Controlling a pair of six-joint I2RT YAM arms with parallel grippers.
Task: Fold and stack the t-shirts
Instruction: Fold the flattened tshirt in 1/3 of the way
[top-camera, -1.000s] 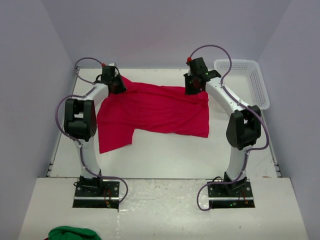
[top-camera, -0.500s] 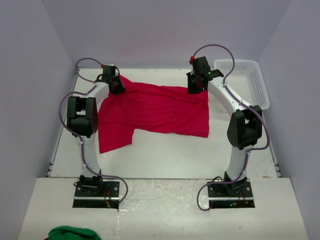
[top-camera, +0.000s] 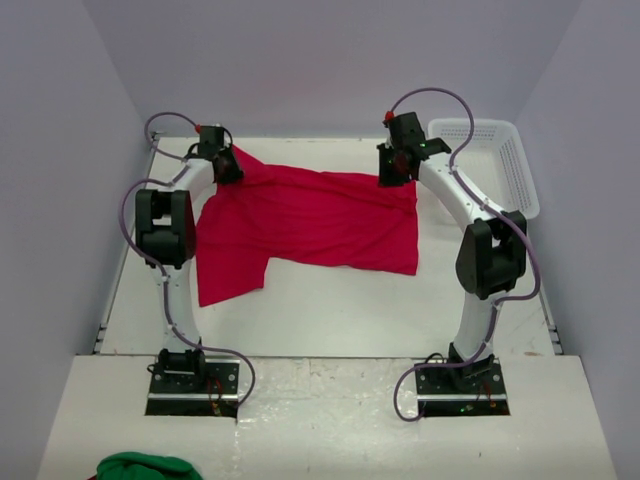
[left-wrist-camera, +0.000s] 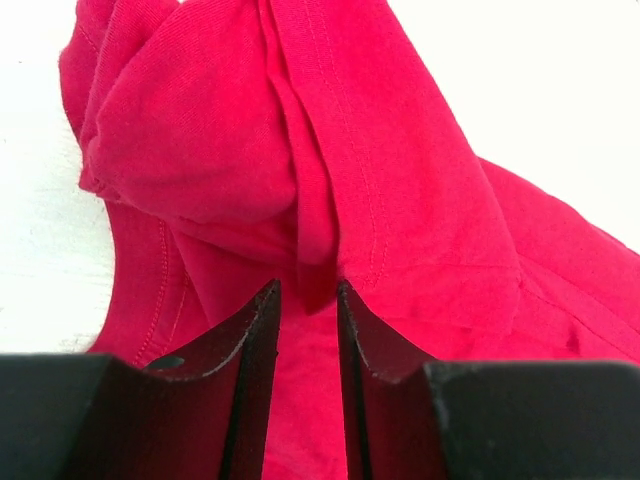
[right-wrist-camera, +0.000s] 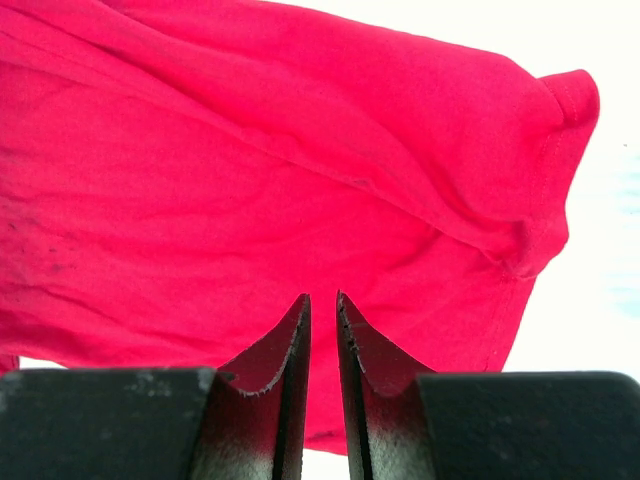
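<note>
One red t-shirt (top-camera: 310, 220) lies spread across the white table, its lower left part reaching toward the near side. My left gripper (top-camera: 228, 166) is at the shirt's far left corner. In the left wrist view a bunched fold of the t-shirt (left-wrist-camera: 200, 150) runs down between the tips of the left gripper (left-wrist-camera: 308, 286), which is partly open. My right gripper (top-camera: 392, 176) is at the far right edge of the shirt. In the right wrist view the right gripper (right-wrist-camera: 323, 297) is shut above the shirt, holding nothing, and the t-shirt (right-wrist-camera: 250, 170) stretches away from it.
A white mesh basket (top-camera: 500, 150) stands at the far right of the table, just behind the right arm. A green cloth (top-camera: 140, 467) lies on the near ledge at the bottom left. Walls close in the table on three sides.
The right gripper has moved slightly to the right, the left one a little leftward and down. The rest of the shirt lies as before.
</note>
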